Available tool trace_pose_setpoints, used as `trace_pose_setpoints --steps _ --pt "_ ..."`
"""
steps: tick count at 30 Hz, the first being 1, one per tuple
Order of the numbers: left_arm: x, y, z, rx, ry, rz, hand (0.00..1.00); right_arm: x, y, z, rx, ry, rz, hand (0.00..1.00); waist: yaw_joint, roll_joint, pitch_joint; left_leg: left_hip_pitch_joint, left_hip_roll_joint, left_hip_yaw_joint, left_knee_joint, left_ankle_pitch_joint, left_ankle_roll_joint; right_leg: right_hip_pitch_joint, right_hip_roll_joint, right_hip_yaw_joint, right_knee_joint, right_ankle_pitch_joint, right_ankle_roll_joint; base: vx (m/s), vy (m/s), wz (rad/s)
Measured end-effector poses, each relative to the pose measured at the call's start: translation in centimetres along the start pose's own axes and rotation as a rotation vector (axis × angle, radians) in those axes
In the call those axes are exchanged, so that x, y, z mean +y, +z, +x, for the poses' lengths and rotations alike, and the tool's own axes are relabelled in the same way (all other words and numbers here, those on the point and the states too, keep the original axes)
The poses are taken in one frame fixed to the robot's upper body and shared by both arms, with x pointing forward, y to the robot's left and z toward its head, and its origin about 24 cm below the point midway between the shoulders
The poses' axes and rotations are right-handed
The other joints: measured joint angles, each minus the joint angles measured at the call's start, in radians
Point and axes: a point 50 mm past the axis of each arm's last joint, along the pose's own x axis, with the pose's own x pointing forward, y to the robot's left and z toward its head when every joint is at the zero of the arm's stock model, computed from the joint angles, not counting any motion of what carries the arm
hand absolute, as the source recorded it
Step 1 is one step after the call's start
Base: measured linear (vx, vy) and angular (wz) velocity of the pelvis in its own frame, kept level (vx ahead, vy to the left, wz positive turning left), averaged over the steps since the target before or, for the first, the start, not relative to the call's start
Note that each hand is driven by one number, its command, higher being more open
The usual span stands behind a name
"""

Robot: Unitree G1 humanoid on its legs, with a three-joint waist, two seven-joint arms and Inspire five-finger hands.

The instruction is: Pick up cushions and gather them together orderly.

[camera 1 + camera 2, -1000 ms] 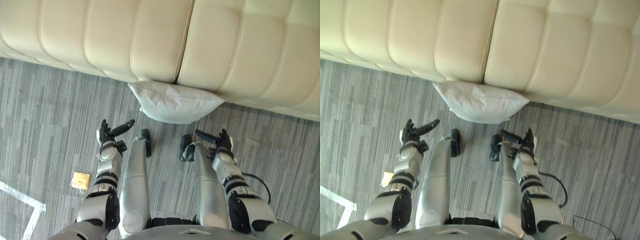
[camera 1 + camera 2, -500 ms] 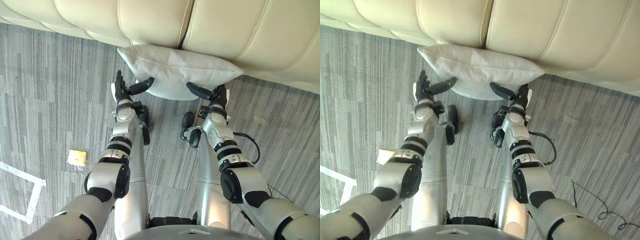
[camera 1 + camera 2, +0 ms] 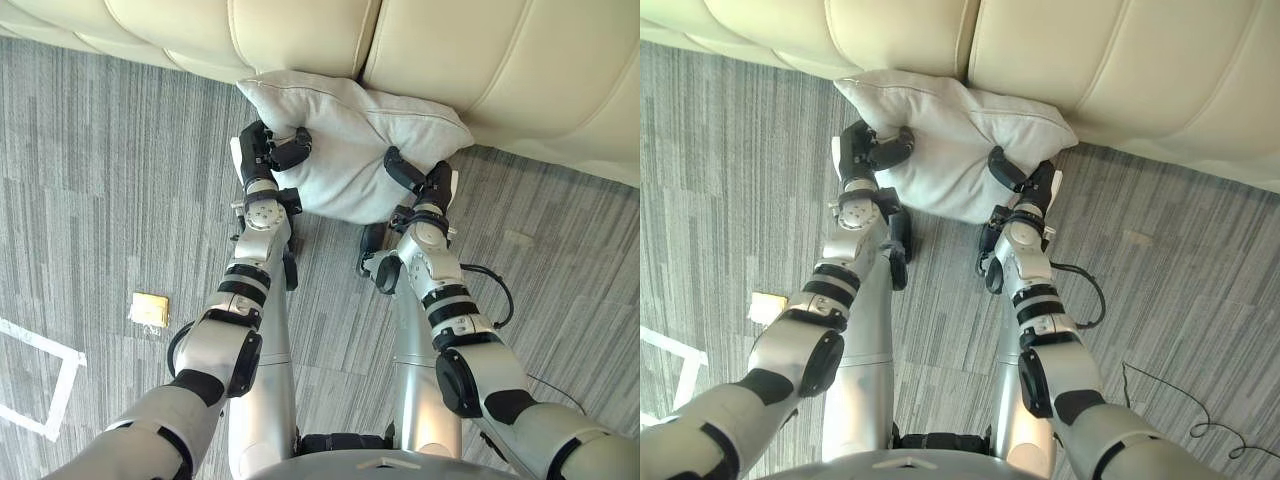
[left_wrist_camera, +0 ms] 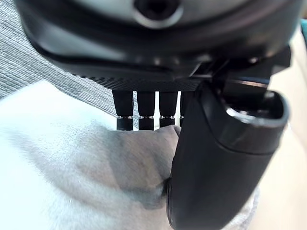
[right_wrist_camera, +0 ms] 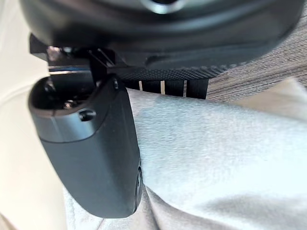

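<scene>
1. Sofa (image 3: 480, 60), cream: just beyond both robot hands.
2. Cushion (image 3: 345, 150), white: between the two robot hands, bunched, touching the sofa front.
3. Left robot hand (image 3: 262, 155): thumb and fingers pinching one cushion end.
4. Right robot hand (image 3: 430, 185): pinching the opposite end.

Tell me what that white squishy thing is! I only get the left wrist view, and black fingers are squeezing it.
Observer: It's a white cushion at the foot of a cream sofa; your left hand pinches one end.
Operator: Is the other one helping?
Observer: Yes, the right hand pinches the opposite end, thumb on top.
Operator: Anything else on the floor?
Observer: A small yellow square lies on the grey carpet, off to the robot's left.
</scene>
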Motion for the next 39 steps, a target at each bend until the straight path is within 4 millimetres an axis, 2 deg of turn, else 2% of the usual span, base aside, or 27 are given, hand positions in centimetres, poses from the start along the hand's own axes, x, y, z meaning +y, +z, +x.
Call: trace_pose_setpoints --steps 2,4,10,13,19,25,27,28,29,30,31,33,34,35,36,37,38,39 --pt "-0.3 -0.6 -1.4 -0.014 -0.037 0.008 0.0 -1.1 -0.6 -1.3 -0.013 -0.033 0.036 0.0 0.0 -0.002 -0.003 0.12 0.002 0.013 -0.082 0.01 -0.003 0.114 0.005 0.001 -0.079 0.016 0.007 0.03 -0.029 -0.08" --pt "-0.5 -0.8 -2.2 -0.03 -0.061 0.011 0.0 -2.0 -0.8 -2.1 -0.032 -0.047 0.05 0.0 0.001 -0.002 -0.004 0.182 0.001 0.018 -0.126 0.016 -0.002 0.172 0.006 0.001 -0.119 0.021 0.009 0.05 -0.017 -0.03" --pt "-0.2 -2.0 -6.7 -0.061 -0.103 -0.015 0.0 -5.2 -0.9 -6.3 -0.135 -0.058 -0.013 0.0 0.005 -0.014 -0.032 0.442 0.0 0.055 -0.27 0.028 -0.003 0.413 0.017 0.008 -0.256 0.032 0.006 0.13 -0.002 -0.09" --pt "0.6 -4.3 -9.9 0.015 -0.111 -0.026 0.0 -7.6 -2.0 -9.2 -0.13 -0.06 -0.105 0.0 0.009 -0.015 -0.094 0.579 -0.004 0.07 -0.363 0.03 -0.005 0.54 0.022 0.004 -0.336 0.031 0.008 0.17 0.002 -0.08" --pt "2.1 -7.2 -14.3 0.139 -0.133 -0.023 0.0 -10.4 -3.6 -12.5 -0.082 -0.06 -0.261 0.0 0.01 -0.015 -0.225 0.735 -0.004 0.087 -0.477 0.03 -0.019 0.676 0.031 0.005 -0.416 0.011 0.012 0.15 -0.021 -0.04" --pt "3.4 -9.1 -16.7 0.227 -0.14 0.004 0.0 -11.3 -4.6 -14.0 -0.045 -0.04 -0.351 0.0 0.009 0.003 -0.274 0.818 0.02 0.085 -0.437 -0.018 -0.043 0.765 0.052 0.007 -0.405 -0.04 -0.003 0.08 -0.065 -0.07" --pt "4.1 -9.9 -17.8 0.272 -0.131 0.019 0.0 -11.6 -5.3 -14.8 -0.011 -0.028 -0.369 0.0 0.018 0.005 -0.275 0.797 0.039 0.047 -0.254 -0.024 -0.046 0.835 0.073 0.012 -0.403 -0.077 -0.025 0.05 -0.073 -0.17" --pt "4.2 -10.0 -18.0 0.28 -0.129 0.02 0.0 -11.6 -5.4 -14.9 -0.006 -0.026 -0.374 0.0 0.019 0.008 -0.279 0.789 0.042 0.034 -0.219 -0.024 -0.046 0.846 0.079 0.012 -0.403 -0.081 -0.027 0.09 -0.069 -0.1" --pt "4.6 -10.6 -18.9 0.312 -0.124 0.024 0.0 -11.9 -5.6 -15.2 0.007 -0.015 -0.393 0.0 0.019 0.018 -0.308 0.737 0.054 0.003 -0.093 -0.01 -0.03 0.868 0.096 0.011 -0.402 -0.099 -0.044 0.1 -0.043 -0.06" --pt "4.6 -10.7 -19.1 0.319 -0.125 0.026 0.0 -11.9 -5.7 -15.3 0.01 -0.014 -0.396 0.0 0.019 0.015 -0.318 0.707 0.055 -0.001 -0.052 -0.007 -0.031 0.872 0.097 0.013 -0.402 -0.102 -0.051 0.22 -0.042 -0.03" --pt "4.6 -10.8 -19.2 0.324 -0.134 0.027 0.0 -12.0 -5.6 -15.2 0.006 -0.012 -0.405 0.0 0.023 0.015 -0.329 0.676 0.042 -0.01 -0.027 -0.029 -0.03 0.873 0.096 0.017 -0.406 -0.105 -0.057 0.19 -0.003 -0.01" --pt "4.7 -11.0 -19.4 0.336 -0.144 0.04 0.0 -12.0 -5.7 -14.7 0.0 -0.008 -0.416 0.0 0.023 0.013 -0.333 0.663 -0.015 -0.019 -0.126 -0.097 -0.023 0.905 0.091 0.027 -0.452 -0.105 -0.06 0.21 0.024 -0.01" --pt "4.7 -11.0 -19.4 0.336 -0.144 0.04 0.0 -11.9 -5.7 -14.6 0.0 -0.007 -0.416 0.0 0.023 0.013 -0.333 0.663 -0.016 -0.018 -0.128 -0.097 -0.023 0.906 0.091 0.027 -0.453 -0.105 -0.06 0.25 0.056 -0.02" --pt "4.9 -11.3 -19.5 0.348 -0.145 0.055 0.0 -11.8 -6.1 -14.0 0.008 -0.001 -0.432 0.0 0.024 0.01 -0.336 0.663 -0.07 -0.025 -0.275 -0.094 -0.026 0.948 0.082 0.033 -0.5 -0.104 -0.058 0.34 0.124 -0.16" --pt "5.2 -11.5 -19.5 0.357 -0.147 0.072 0.0 -11.6 -6.6 -13.2 0.015 0.011 -0.45 0.0 0.03 0.012 -0.338 0.662 -0.107 -0.051 -0.406 -0.052 -0.029 0.987 0.08 0.05 -0.541 -0.104 -0.044 0.37 0.15 -0.32" --pt "5.3 -11.5 -19.5 0.359 -0.148 0.079 0.0 -11.6 -6.8 -12.9 0.018 0.017 -0.458 0.0 0.039 0.015 -0.341 0.664 -0.115 -0.063 -0.47 -0.014 -0.03 1.001 0.081 0.064 -0.553 -0.108 -0.03 0.54 0.225 -0.68" --pt "5.5 -11.6 -19.5 0.362 -0.149 0.09 0.0 -11.5 -7.1 -12.7 0.031 0.024 -0.468 0.0 0.065 0.018 -0.347 0.691 -0.115 -0.059 -0.518 0.12 -0.024 1.021 0.082 0.099 -0.557 -0.122 0.001 0.45 0.18 -0.64" --pt "5.8 -11.6 -19.5 0.363 -0.149 0.101 0.0 -11.4 -7.5 -12.6 0.044 0.027 -0.47 0.0 0.067 0.007 -0.355 0.699 -0.125 -0.042 -0.506 0.142 0.03 1.032 0.07 0.117 -0.559 -0.131 0.019 0.58 0.197 -0.56"
